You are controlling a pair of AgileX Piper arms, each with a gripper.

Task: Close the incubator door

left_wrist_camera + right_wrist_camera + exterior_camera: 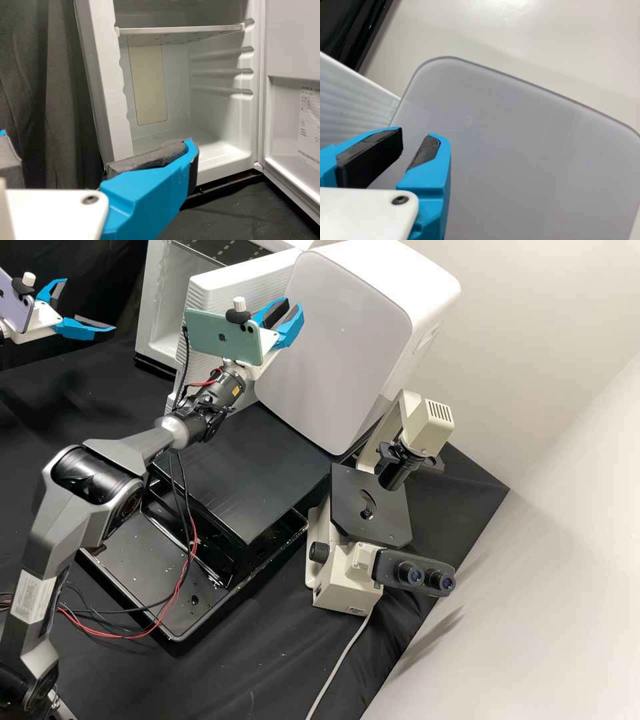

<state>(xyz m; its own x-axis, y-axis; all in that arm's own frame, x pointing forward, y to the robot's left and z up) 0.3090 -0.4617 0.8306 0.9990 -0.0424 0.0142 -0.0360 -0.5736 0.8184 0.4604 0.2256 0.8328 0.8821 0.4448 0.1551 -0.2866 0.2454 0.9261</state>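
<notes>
The bench (233, 667) carries the incubator (107, 75), open-fronted, with 1 shelf (180, 30) inside. A white machine with a grey front (337, 340) stands beside the door (295, 50), which hangs wide open on its hinge; from these angles the gap between those 2 is probably small, though I can't be sure. A microscope (360, 507) stands on the machine's other side.

Of the 2 pincers, the left pincer (89, 305) is spread wide with nothing in it, out before the opening. The right pincer (419, 134) is parted only a little, also holding nothing, over by the grey front near the door's ribbed side.

The job looks barely begun. I'd expect the right pincer to press on the door's outer face; set too shallow, its tips could skid off the ribs, and swung too wide they could scrape or shove the machine. If the left pincer lingers in the door's path, it could be caught against the frame. Smallest worry: the slack wires (190, 533) under the right arm could snag as it sweeps across.
</notes>
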